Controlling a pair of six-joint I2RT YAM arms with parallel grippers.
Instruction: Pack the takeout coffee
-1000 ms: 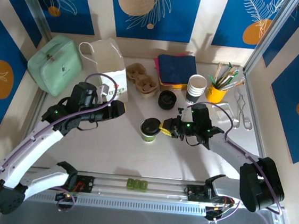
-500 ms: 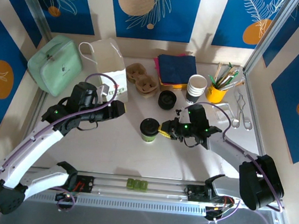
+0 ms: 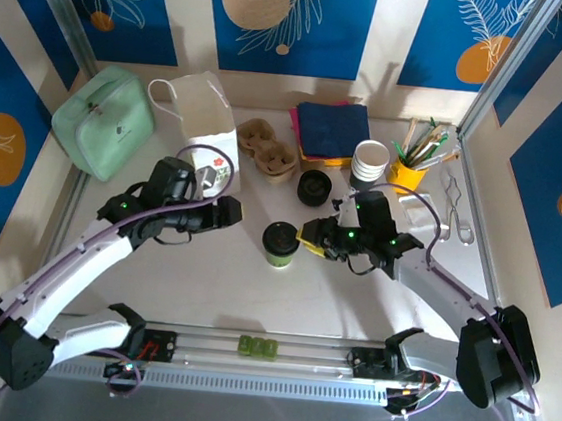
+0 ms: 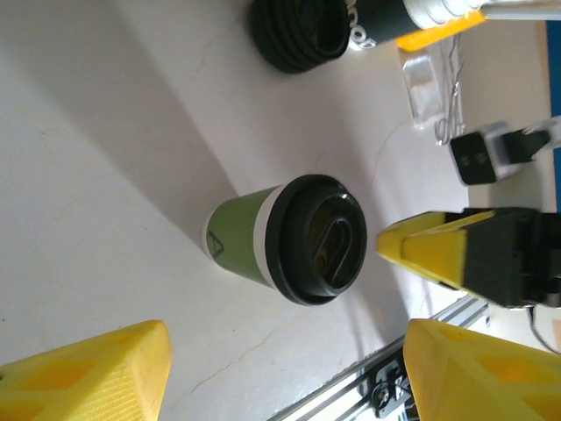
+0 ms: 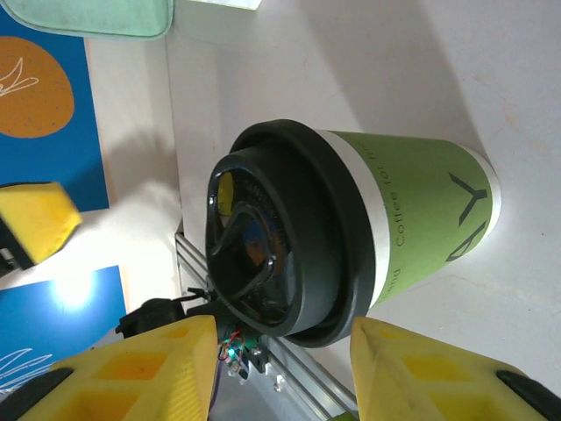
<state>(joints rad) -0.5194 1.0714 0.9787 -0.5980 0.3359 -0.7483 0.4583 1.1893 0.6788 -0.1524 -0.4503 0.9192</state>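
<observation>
Standing upright near the middle of the table (image 3: 203, 278), the takeout coffee (image 3: 280, 243) (green wall, black lid on) sits between the two arms. The right hand (image 3: 307, 238) is just beside it on the right, its yellow fingers (image 5: 131, 368) spread, the lid's edge at the gap between their tips; whether they touch it I cannot tell. The left hand (image 3: 231, 209) hovers to the cup's left, apart from it, fingers spread wide around nothing. A white paper bag (image 3: 206, 112) stands behind it.
</observation>
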